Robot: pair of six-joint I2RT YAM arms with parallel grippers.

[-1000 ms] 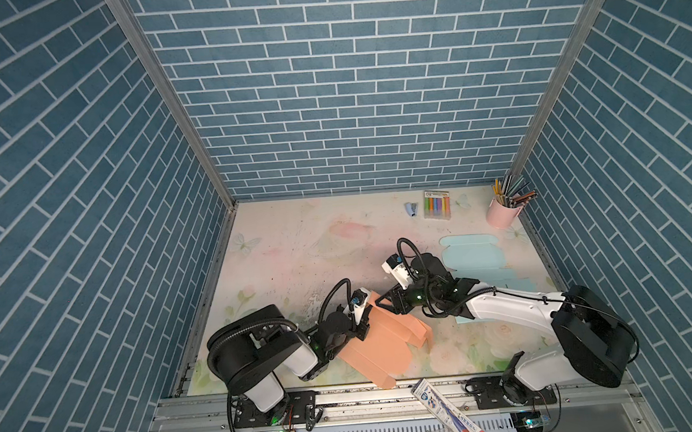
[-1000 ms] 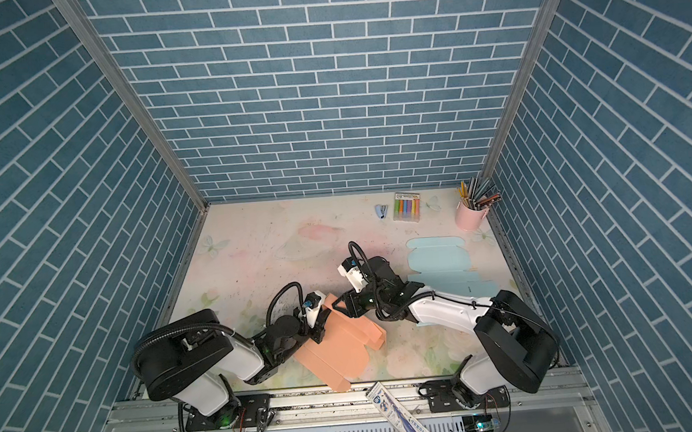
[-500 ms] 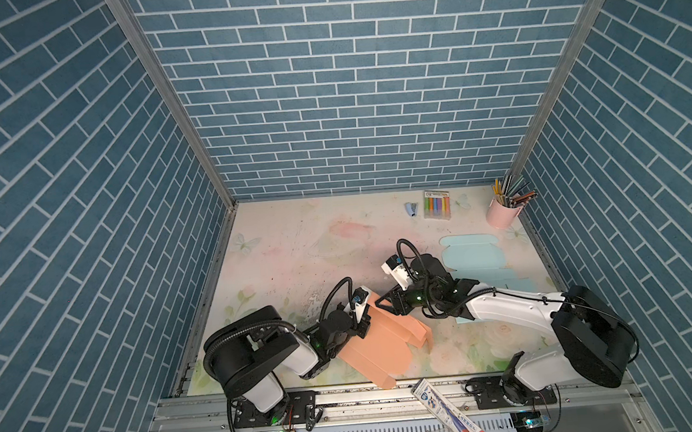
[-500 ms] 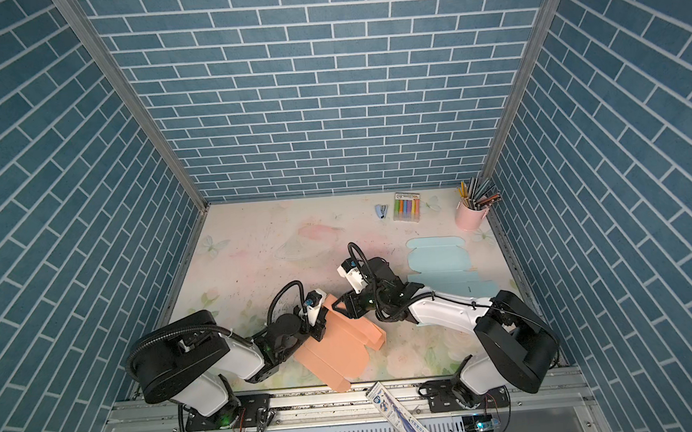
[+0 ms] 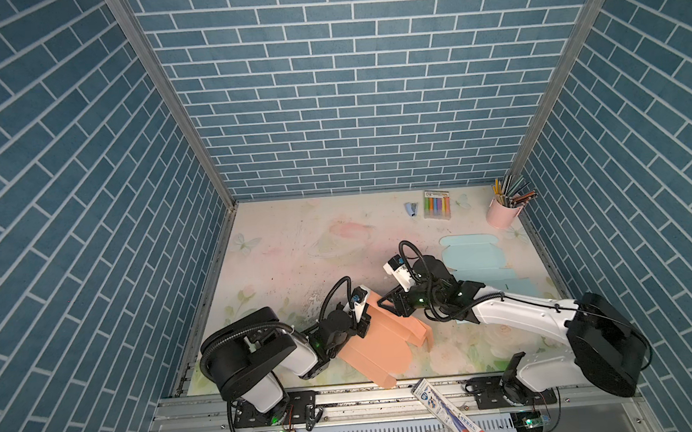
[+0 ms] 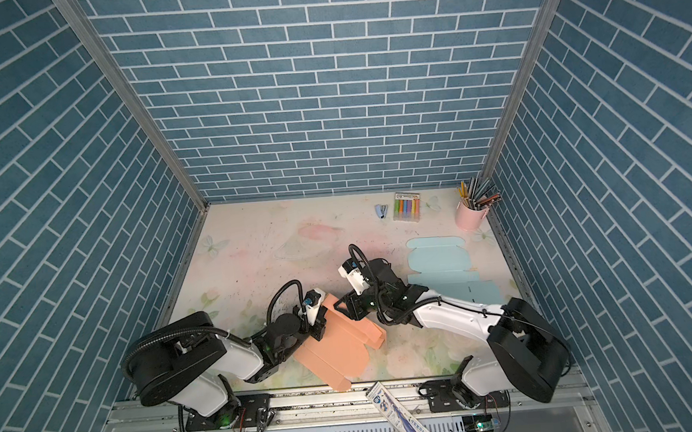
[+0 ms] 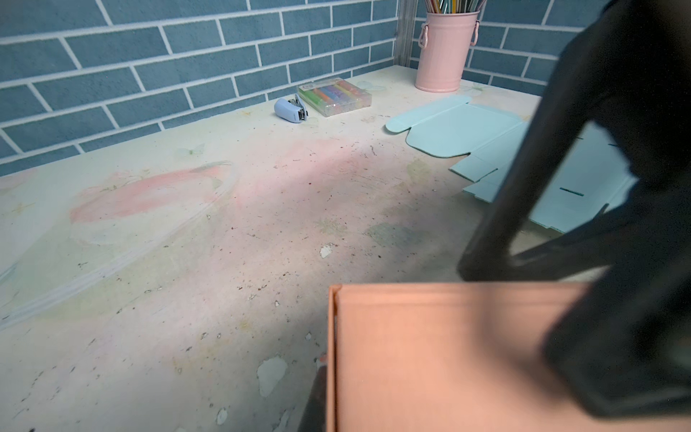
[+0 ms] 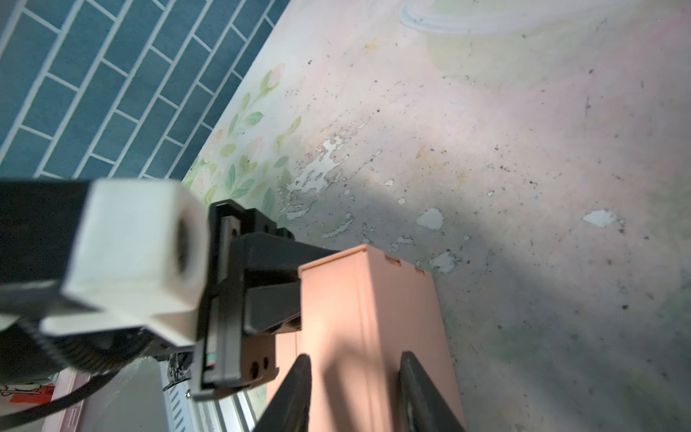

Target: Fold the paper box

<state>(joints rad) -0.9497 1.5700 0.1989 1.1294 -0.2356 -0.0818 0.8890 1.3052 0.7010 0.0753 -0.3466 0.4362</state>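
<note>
An orange paper box, partly folded, lies at the table's front middle, with one long wall raised along its far right side. My left gripper is shut on that wall's far left end; in the left wrist view the orange panel fills the lower right, with one dark finger against its edge. My right gripper meets the same wall from the far side. In the right wrist view its fingers stand apart in front of the orange wall.
A flat light-blue box blank lies at the right, under my right arm. A pink pencil cup, a marker case and a small stapler stand by the back wall. A tube lies on the front rail.
My left gripper has closed on the orange wall. My right gripper has narrowed slightly and stayed in place. The box has hardly shifted.
</note>
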